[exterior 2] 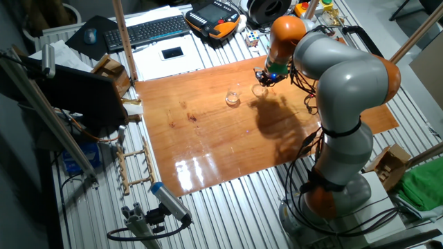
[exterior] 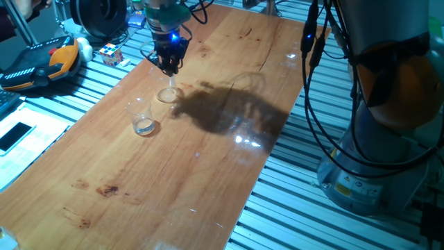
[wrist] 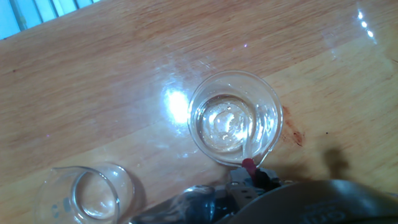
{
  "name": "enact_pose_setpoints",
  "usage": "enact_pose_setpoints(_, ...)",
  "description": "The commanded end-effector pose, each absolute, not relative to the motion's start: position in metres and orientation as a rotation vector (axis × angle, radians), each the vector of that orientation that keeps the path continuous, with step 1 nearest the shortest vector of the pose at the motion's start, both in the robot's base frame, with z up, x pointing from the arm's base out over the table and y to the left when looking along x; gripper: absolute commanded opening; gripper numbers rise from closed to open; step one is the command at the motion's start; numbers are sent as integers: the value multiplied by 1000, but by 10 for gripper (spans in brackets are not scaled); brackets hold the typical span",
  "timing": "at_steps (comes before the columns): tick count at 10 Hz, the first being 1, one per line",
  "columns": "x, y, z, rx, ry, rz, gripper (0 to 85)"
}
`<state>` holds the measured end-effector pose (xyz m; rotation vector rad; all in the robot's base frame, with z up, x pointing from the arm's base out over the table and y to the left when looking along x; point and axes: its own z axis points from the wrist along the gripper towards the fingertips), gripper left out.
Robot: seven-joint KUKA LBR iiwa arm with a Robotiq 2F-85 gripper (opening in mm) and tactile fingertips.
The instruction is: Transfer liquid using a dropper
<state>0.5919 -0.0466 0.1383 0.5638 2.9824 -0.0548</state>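
- The dropper [wrist: 250, 144] is being held by the tool [exterior: 169, 67] over the dish [wrist: 235, 117].
- The tumbler [exterior: 142, 116] is standing near the dish on the bench [exterior: 208, 167].

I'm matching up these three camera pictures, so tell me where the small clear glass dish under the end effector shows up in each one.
One fixed view: small clear glass dish, upper left, below the end effector.
Other fixed view: top centre-right.
Hand view: centre, thin clear dropper dipping in.
Shared landmark: clear glass tumbler beside it.
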Motion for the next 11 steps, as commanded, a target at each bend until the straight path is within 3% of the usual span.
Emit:
enact_pose_setpoints(1, 592, -47, 138, 564, 2981, -56, 193)
enact_pose_setpoints(11, 592, -48, 137, 572, 2967, -73, 283)
